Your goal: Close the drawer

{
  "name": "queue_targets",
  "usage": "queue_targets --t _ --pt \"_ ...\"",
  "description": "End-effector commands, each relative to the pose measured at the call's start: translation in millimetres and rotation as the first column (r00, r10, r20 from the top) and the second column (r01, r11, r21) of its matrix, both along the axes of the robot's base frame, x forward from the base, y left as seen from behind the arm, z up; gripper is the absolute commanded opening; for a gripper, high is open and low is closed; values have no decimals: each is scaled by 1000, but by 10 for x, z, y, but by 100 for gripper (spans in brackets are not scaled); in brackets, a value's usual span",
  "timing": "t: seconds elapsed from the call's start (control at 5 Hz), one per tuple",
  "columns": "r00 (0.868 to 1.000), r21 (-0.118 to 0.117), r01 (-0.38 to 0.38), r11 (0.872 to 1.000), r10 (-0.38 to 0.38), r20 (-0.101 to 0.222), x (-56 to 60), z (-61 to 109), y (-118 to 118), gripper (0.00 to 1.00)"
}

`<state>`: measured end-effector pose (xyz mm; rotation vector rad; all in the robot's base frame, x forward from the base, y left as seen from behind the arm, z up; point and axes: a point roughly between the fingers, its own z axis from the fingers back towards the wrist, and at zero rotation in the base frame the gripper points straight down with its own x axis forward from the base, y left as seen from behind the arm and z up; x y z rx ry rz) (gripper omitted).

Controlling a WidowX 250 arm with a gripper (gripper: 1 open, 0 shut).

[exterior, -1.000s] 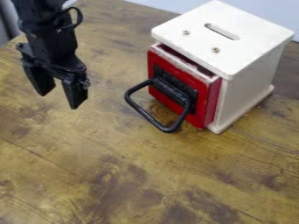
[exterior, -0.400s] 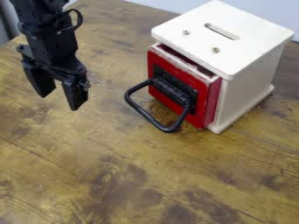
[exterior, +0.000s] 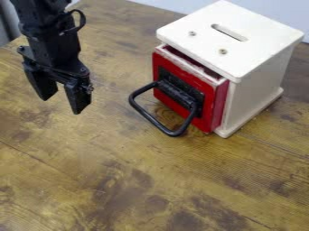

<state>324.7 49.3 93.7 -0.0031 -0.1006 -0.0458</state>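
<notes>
While my gripper hangs spread above the wooden table, one red-fronted drawer, black-handled, protrudes slightly.

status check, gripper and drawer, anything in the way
Gripper open, nothing held, clear of the drawer. Drawer slightly ajar, loop handle facing out. Nothing seen between them.

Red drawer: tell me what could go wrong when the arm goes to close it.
The black handle sticks out as an open loop, so the gripper could snag in it instead of pushing flat. The drawer faces the arm at an angle, so an off-center push might make it bind. The white box stands on the wooden table with no visible clamp, so it might slide or turn.
</notes>
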Motion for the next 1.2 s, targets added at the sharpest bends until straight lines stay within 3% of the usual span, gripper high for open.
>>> queue_targets --t 0.0,0.6,1.0 --pt "999 10 21 1000 -21 38 31 118 -55 100" --pt "999 11 16 1000 -16 37 100 58 -30 100" --pt "999 13 -9 1000 8 53 158 -3 27 100"
